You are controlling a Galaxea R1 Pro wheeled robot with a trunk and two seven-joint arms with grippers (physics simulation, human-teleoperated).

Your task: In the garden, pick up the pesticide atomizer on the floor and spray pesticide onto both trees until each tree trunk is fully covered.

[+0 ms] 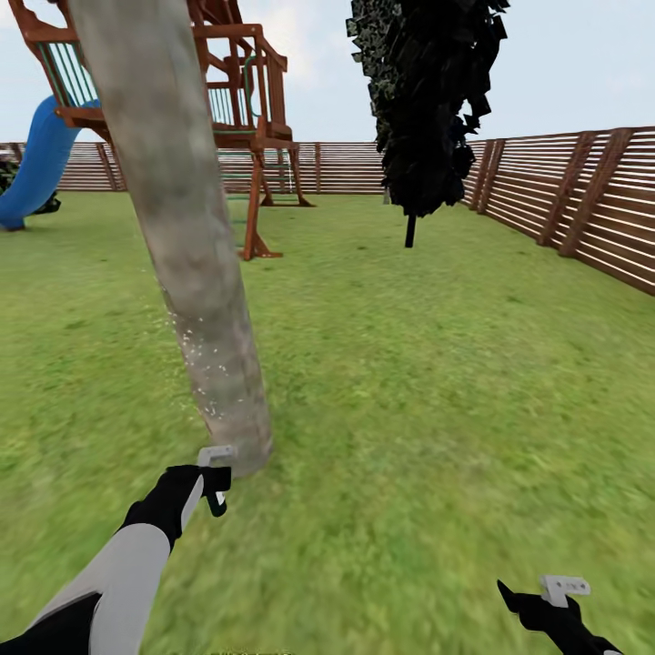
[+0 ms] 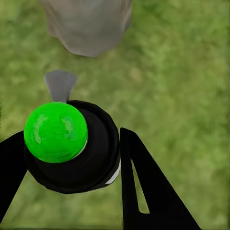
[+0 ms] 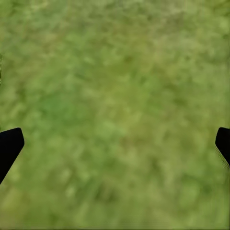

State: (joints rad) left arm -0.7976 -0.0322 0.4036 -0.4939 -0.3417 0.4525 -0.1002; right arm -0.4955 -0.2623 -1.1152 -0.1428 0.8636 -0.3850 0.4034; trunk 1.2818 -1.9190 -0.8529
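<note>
Matt mottled tree trunk (image 1: pixel 186 246), slatted wood fence (image 1: pixel 582 196), rough grass (image 1: pixel 437 382)

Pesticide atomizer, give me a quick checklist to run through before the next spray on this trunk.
1. Atomizer held: ok. The left gripper has its fingers closed around the pesticide atomizer.
2. Aimed at the trunk: ok. The tree trunk lies just ahead, and the nozzle points toward it.
3. Close enough: ok. The left gripper sits by the trunk's base.
4. Trunk coverage: not ok. White specks mark just the lower part.
5. Right gripper free: ok. It is open over the grass.
6. Second tree: cannot tell.
</note>
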